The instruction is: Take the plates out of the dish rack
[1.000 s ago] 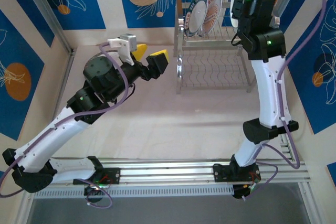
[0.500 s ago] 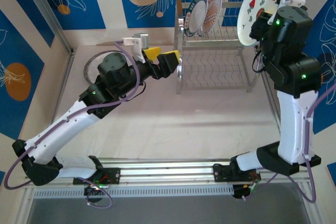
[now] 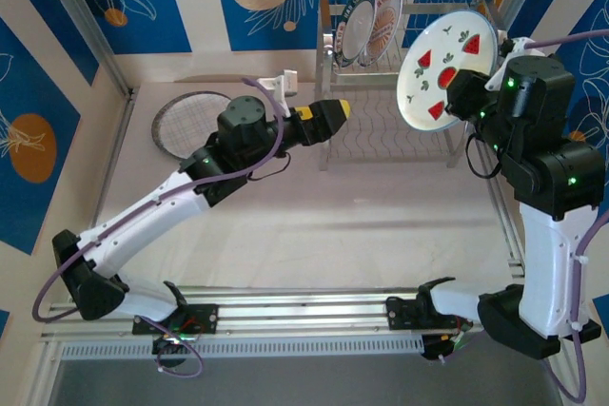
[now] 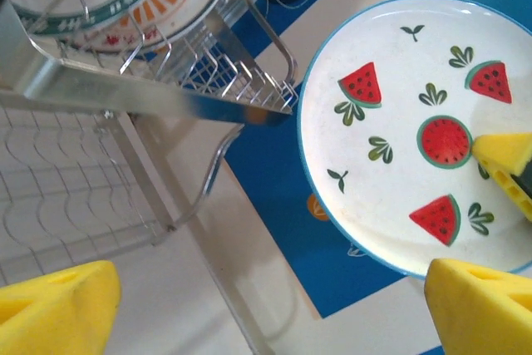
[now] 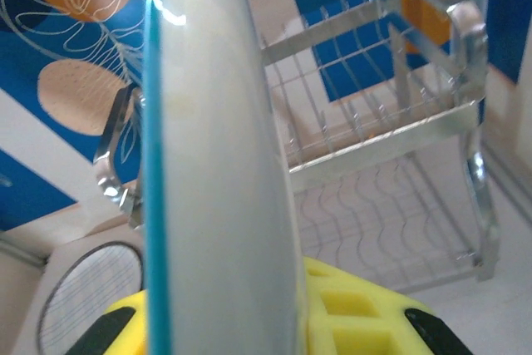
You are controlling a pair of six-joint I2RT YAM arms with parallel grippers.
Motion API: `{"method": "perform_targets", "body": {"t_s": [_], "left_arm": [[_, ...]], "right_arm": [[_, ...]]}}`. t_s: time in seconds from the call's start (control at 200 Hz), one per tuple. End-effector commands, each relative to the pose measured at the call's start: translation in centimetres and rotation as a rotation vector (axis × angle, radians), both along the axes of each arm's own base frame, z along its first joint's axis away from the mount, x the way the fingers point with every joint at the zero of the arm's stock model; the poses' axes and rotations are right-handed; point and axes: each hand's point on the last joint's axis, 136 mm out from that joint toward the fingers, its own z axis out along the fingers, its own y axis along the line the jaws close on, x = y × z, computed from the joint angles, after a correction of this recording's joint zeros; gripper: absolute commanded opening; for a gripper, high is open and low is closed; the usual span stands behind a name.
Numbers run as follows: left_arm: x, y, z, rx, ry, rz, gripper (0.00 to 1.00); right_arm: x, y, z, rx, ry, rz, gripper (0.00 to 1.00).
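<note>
Handover step, by the look of it: watermelon plate [image 3: 447,68] clamped at its edge in the right end effector [image 3: 464,94], tilted in the air at the right end of the dish rack [image 3: 385,135], clear of its slots. Left end effector [image 3: 328,121] spread wide, empty, at the rack's front left, aimed at that plate. Next, likely: close squarely on the free rim, pinch before any release. White, blue-rimmed, red slices, green leaves. Two more plates [image 3: 369,28] upright in the rack's upper slots; grid-lined plate [image 3: 190,121] flat on the table [image 3: 333,225] left of the rack

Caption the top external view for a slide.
Right gripper holds watermelon plate by dish rack; open left gripper faces it.
</note>
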Motion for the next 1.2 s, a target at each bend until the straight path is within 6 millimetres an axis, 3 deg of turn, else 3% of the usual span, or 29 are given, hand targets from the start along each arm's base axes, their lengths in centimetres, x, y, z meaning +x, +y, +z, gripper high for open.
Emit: {"method": "perform_targets", "body": {"t_s": [0.0,0.18,0.465,0.65,0.9,1.195], "left_arm": [[-1.0,-1.6,-0.3,-0.074,0.099,-0.083,0.91],[-1.2,-3.4,-1.4,-0.127,0.202,-0.156,0.90],[-1.3,-4.9,-3.2,-0.113,0.298,-0.206,0.82],[-0.8,-4.9,-2.7,-0.150,0.299,-0.203,0.74],[0.1,-3.5,-2.3,-0.182,0.313,-0.188,0.64],[0.7,-3.2,-2.3,-0.233,0.335,-0.191,0.59]], "right_arm": [[-0.8,1.7,2.5,0.158,-0.097,0.084,0.00],[-0.7,3.7,0.6,0.233,-0.050,0.183,0.00],[-0.3,5.7,-0.7,0.317,-0.002,0.287,0.00],[0.5,7.2,-2.4,0.409,0.063,0.370,0.00],[0.8,7.6,-2.9,0.480,0.082,0.432,0.00],[1.3,8.9,-4.3,0.564,0.124,0.510,0.00]]}}
